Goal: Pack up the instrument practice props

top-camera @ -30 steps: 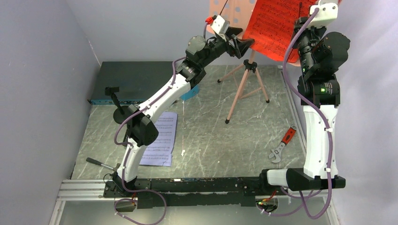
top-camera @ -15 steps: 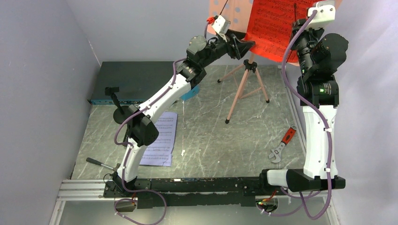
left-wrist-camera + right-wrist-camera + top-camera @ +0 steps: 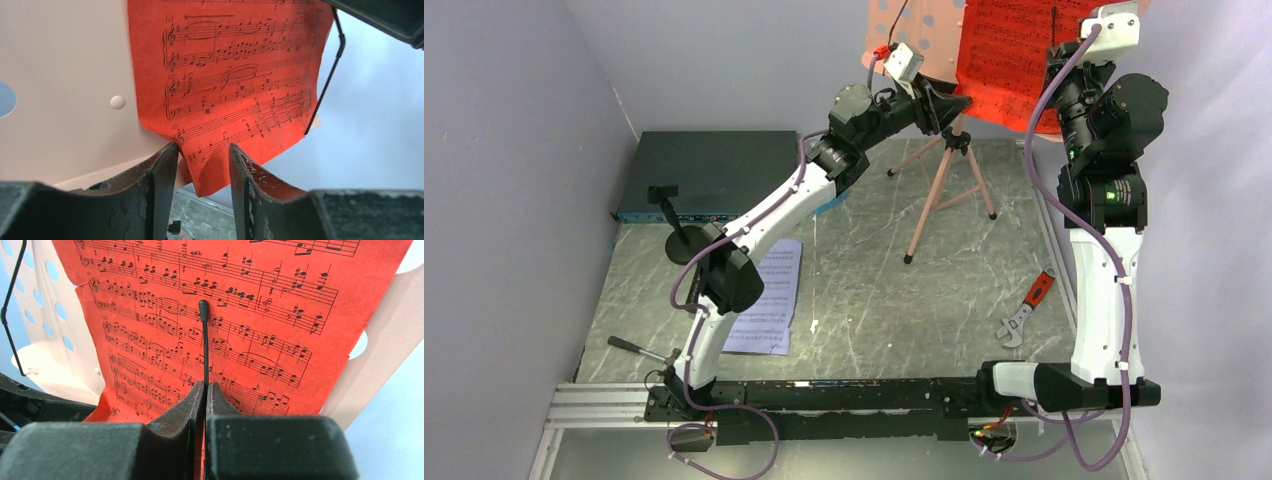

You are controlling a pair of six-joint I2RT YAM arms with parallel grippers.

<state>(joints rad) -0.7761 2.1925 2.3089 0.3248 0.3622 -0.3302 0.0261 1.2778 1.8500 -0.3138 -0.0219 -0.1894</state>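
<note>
Left arm (image 3: 764, 215) stretched high, left tool (image 3: 203, 150) parted, right arm (image 3: 1099, 270) upright, right tool (image 3: 205, 385) pinching thin wire (image 3: 204, 340)

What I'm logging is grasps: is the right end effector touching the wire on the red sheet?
Touching: right wrist view shows the right end effector shut on the black wire.

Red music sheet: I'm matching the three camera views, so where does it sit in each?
Top external: red music sheet at the top edge, right of centre.
Left wrist: upper centre, its lower corner seen through the gap of the open left gripper.
Right wrist: fills most of the picture, behind the right gripper shut on a black wire.
Shared landmark: the pink perforated board behind it.
</note>
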